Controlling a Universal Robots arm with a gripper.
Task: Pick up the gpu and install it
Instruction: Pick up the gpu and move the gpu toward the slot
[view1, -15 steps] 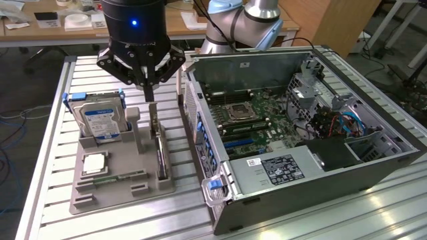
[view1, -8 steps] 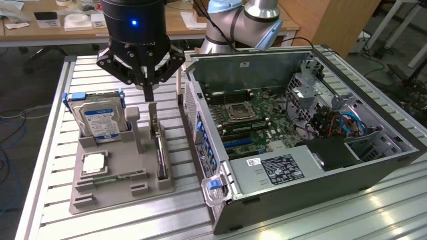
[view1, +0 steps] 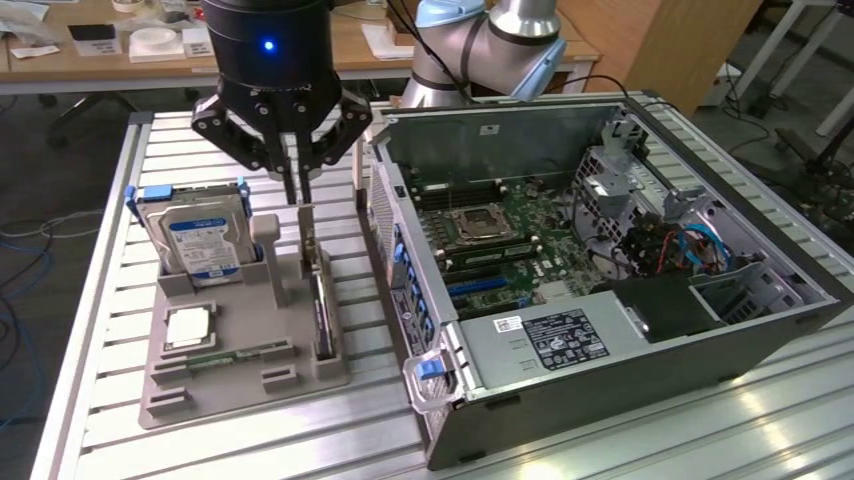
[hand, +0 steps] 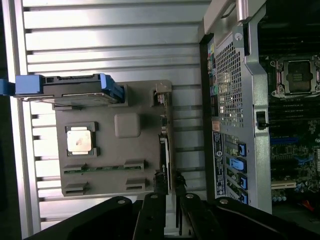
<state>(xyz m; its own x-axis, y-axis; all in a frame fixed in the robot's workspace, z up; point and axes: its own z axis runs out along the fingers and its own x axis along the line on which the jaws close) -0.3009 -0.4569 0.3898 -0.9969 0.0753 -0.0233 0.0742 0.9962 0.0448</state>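
Standing on edge, gpu (view1: 322, 310) runs lengthwise along tray (view1: 214, 385), parallel to case (view1: 667, 365).

Thin dark gpu (view1: 320, 310) stands on edge in gray holder (view1: 220, 388).

On the table (view1: 94, 330), a tray (view1: 214, 385) lay to the exterior view's left of the computer case (view1: 601, 400). The hard drive (view1: 203, 240) stood at the tray's far end; the gpu (view1: 322, 310) stood, seemingly on edge, along its case-side edge.

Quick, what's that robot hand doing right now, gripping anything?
Hand: slightly open, holding nothing, poised over the gpu standing in its tray.
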